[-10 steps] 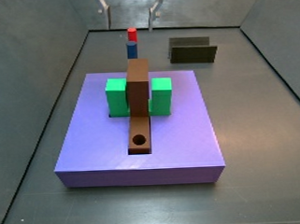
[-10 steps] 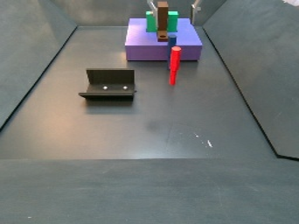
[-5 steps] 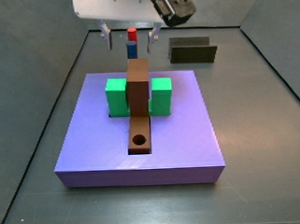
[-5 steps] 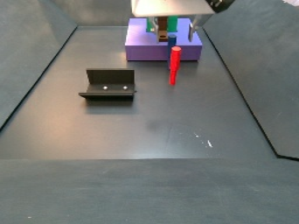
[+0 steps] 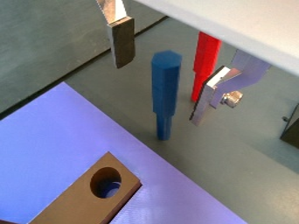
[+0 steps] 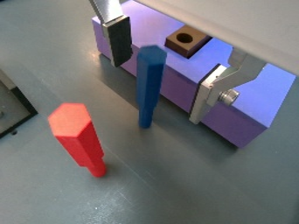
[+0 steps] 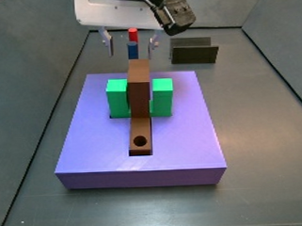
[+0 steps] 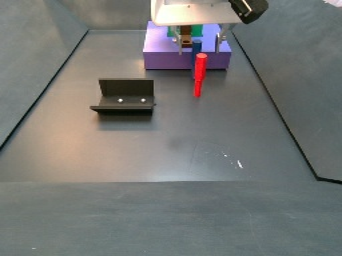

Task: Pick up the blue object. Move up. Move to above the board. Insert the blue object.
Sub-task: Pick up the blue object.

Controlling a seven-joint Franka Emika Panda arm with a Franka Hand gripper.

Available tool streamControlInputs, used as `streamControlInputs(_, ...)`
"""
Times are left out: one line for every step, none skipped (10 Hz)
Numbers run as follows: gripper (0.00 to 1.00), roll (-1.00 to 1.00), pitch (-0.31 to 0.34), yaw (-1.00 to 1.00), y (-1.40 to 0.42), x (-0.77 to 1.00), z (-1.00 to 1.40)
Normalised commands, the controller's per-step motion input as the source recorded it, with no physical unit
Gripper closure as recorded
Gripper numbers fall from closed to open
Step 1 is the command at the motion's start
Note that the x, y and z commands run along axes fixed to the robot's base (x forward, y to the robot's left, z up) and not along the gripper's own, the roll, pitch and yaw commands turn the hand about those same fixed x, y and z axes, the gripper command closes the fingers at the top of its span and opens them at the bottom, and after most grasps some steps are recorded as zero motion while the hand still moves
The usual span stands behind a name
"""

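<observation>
Since the red peg [image 6: 79, 136] stands near the target, it could be knocked over if the gripper [image 6: 160, 85] is shifted sideways. The blue peg [image 6: 149, 83] is seen upright on the grey floor between the jaws, which are spread apart and clamped on nothing (neither pad appears pressed to it). If the fingers are closed off-centre, the peg could be tipped or gripped askew. The purple slab [image 6: 251, 122], near one finger, could be struck, and a skewed grip would likely spoil insertion into the board [image 6: 184, 40].
</observation>
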Motion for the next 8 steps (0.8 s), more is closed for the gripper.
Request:
streamControlInputs(0.00, 0.02, 0.014, 0.00, 0.00, 0.01, 0.00)
streamControlInputs(0.00, 0.00, 0.000, 0.00, 0.00, 0.00, 0.00)
streamControlInputs(1.00, 0.00, 0.000, 0.00, 0.00, 0.00, 0.00)
streamControlInputs(1.00, 0.00, 0.000, 0.00, 0.00, 0.00, 0.00)
streamControlInputs(1.00, 0.00, 0.000, 0.00, 0.00, 0.00, 0.00)
streamControlInputs(1.00, 0.00, 0.000, 0.00, 0.00, 0.00, 0.00)
streamControlInputs(1.00, 0.00, 0.000, 0.00, 0.00, 0.00, 0.00)
streamControlInputs(1.00, 0.00, 0.000, 0.00, 0.00, 0.00, 0.00)
